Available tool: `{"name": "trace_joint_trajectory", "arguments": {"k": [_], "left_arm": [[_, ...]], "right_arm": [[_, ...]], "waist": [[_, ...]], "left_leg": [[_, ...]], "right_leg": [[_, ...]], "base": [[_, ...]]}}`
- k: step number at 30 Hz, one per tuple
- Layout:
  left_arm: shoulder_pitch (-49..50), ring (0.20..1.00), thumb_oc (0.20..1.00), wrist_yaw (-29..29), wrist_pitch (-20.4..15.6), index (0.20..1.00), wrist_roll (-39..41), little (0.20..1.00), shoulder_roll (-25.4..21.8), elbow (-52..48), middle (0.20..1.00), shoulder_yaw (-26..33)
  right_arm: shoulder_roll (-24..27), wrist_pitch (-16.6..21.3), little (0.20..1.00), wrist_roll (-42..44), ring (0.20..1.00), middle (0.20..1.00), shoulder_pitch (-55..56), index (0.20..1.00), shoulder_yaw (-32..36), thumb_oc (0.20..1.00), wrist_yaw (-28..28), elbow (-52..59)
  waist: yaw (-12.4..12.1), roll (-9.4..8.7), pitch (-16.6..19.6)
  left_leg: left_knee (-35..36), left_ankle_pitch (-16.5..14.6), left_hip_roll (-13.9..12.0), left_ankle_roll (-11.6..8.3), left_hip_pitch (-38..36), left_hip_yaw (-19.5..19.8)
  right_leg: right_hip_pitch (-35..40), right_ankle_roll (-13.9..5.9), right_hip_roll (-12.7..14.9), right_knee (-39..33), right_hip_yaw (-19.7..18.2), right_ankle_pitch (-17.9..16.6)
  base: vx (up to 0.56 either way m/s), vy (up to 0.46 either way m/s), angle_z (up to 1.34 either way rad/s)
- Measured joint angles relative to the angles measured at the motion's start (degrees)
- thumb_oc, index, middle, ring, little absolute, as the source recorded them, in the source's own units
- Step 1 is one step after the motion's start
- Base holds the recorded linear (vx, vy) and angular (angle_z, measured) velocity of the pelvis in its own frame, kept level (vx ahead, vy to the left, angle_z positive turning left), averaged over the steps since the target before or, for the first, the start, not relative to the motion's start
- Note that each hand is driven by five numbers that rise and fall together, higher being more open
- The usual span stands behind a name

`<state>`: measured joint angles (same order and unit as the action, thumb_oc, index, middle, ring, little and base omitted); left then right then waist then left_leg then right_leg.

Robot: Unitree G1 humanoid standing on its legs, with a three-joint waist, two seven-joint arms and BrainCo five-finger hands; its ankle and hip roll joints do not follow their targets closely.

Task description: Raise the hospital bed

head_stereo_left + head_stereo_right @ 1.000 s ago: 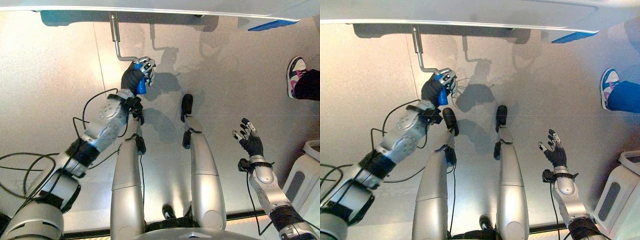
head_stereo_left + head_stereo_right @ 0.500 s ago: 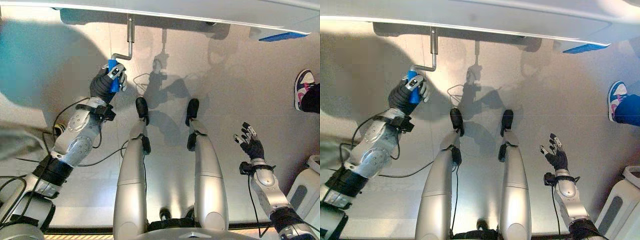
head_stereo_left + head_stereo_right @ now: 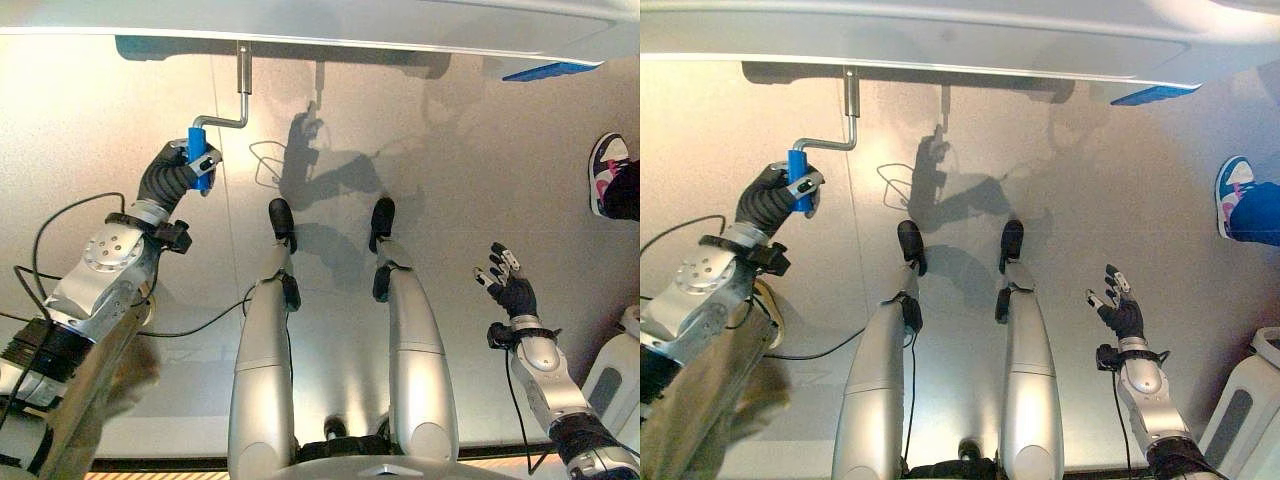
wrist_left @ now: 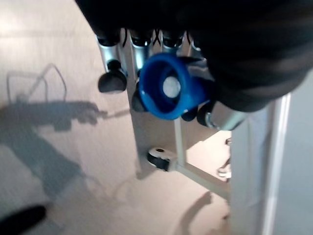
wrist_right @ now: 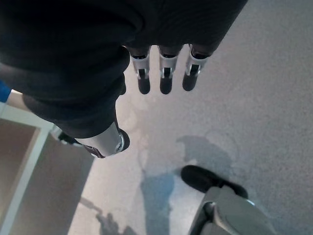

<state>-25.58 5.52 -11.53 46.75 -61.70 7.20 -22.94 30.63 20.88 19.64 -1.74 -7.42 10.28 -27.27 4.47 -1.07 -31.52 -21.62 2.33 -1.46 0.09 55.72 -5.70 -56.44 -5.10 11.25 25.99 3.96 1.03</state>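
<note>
Cranking: left hand clamped on blue crank handle under the bed, now swung further left, another turn underway; right hand idle, fingers spread.

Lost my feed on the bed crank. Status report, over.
Left hand shut on blue crank handle, crank arm out to robot's left under the bed frame. Right hand open, idle over floor. Person's shoe far right, clear of crank.
</note>
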Motion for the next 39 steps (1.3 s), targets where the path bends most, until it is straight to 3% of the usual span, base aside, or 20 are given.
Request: {"name": "trace_joint_trajectory", "arguments": {"k": [6, 10, 14, 23, 28, 39], "left_arm": [[-3.0, 0.2, 0.2, 0.5, -0.1, 0.2, -7.2, 0.2, -0.3, 5.8, 0.2, -0.8], [-9.2, 0.2, 0.2, 3.1, -0.2, 0.2, -20.6, 0.2, -0.5, 14.1, 0.2, -4.4], [-13.7, 0.2, 0.2, 4.1, -0.2, 0.2, -26.1, 0.2, -0.8, 18.8, 0.2, -6.3], [-27.3, 0.2, 0.2, 4.8, 0.7, 0.2, -38.9, 0.2, -0.5, 33.4, 0.2, -16.9], [-29.7, 0.2, 0.2, 4.7, 1.7, 0.2, -41.8, 0.2, 2.4, 41.3, 0.2, -17.2], [-34.2, 0.2, 0.2, 6.3, 8.0, 0.2, -49.4, 0.2, 12.0, 54.2, 0.2, -13.8]], "right_arm": [[0.6, 0.0, 1.0, 0.0, 1.0, 1.0, 0.1, 1.0, 0.0, 1.0, 0.0, 0.1], [2.0, 0.1, 1.0, 0.0, 1.0, 1.0, 0.2, 1.0, 0.0, 1.0, -0.1, 0.4], [2.3, 0.1, 1.0, 0.0, 1.0, 1.0, 0.4, 1.0, 0.0, 1.0, -0.1, 0.2], [2.5, 0.4, 1.0, 0.2, 1.0, 1.0, 0.5, 1.0, 0.0, 1.0, -0.9, 0.4], [2.5, 0.4, 1.0, 0.3, 1.0, 1.0, 0.7, 1.0, -0.2, 1.0, -1.3, 0.8], [4.3, 1.3, 1.0, 2.1, 1.0, 1.0, 1.1, 1.0, -0.2, 1.0, -2.2, 3.9]], "waist": [[-0.5, 0.18, 0.0], [-0.5, 0.2, 0.0], [-0.6, 0.22, 0.1], [0.1, 0.17, 0.1], [1.6, 0.07, 0.1], [4.6, -0.18, 0.2]], "left_leg": [[0.0, 0.1, -0.5, -0.42, 0.0, 0.0], [-0.1, 0.2, -0.6, -0.54, 0.2, -0.2], [-0.1, 0.1, -0.9, -0.66, 0.9, -0.4], [-0.8, 0.2, -1.2, -0.63, 2.2, -0.7], [-1.1, 0.0, -1.7, -0.59, 2.9, -1.3], [-4.0, -1.2, -3.2, -0.61, 5.6, -1.4]], "right_leg": [[-0.4, 0.47, -0.4, 0.5, -0.1, 0.1], [-1.0, 0.6, -0.5, 0.7, -0.3, 0.1], [-1.9, 0.87, -0.9, 0.7, -0.5, 0.1], [-2.6, 0.66, -1.3, -0.5, -0.9, -0.8], [-3.1, 0.63, -1.9, -1.6, -1.5, -1.7], [-4.4, 0.88, -3.3, -1.8, -1.7, -2.6]], "base": [[0.0, 0.01, -0.02], [0.0, 0.0, 0.0], [0.01, 0.012, -0.04], [0.0, 0.011, -0.03], [0.01, 0.007, -0.08], [0.01, -0.024, -0.06]]}}
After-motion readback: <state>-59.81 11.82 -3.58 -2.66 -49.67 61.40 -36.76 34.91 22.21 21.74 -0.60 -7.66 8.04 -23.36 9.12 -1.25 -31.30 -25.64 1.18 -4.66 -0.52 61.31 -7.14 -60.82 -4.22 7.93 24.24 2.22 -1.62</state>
